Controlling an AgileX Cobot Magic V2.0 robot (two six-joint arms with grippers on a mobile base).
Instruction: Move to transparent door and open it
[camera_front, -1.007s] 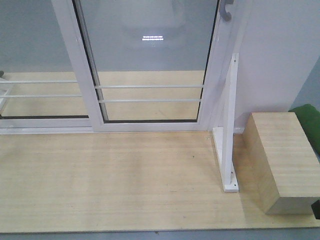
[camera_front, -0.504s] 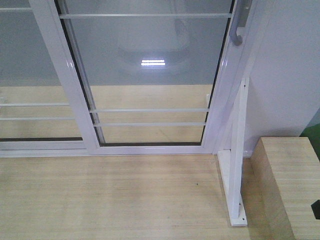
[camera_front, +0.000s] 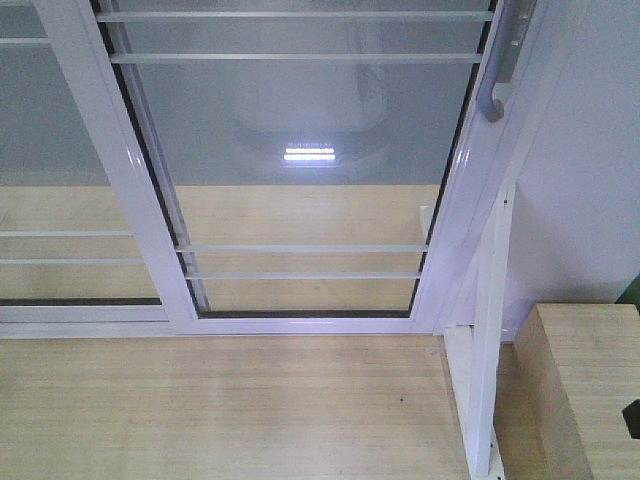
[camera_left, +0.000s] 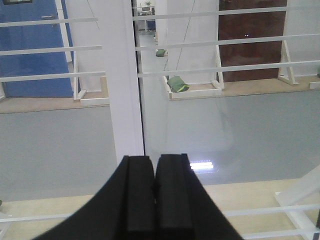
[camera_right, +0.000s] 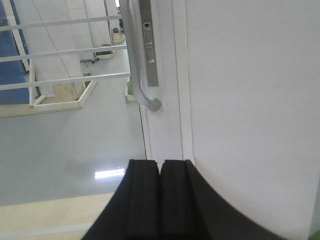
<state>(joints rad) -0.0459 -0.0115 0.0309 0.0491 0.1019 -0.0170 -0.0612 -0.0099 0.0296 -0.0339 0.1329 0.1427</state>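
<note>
Transparent door (camera_front: 310, 150): shut against its jamb. Pull handle (camera_right: 137, 65): untouched, ahead of right claw (camera_right: 161, 200), presumably its target. Right claw, left claw (camera_left: 154, 200): closed, empty, seemingly for the approach.

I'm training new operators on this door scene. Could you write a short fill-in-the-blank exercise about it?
In the front view, the grey pull handle sits at the ____ edge of the transparent door. The left gripper and right gripper are both ____. Thin horizontal ____ cross the door.
Missing words: right; shut; bars.
</note>
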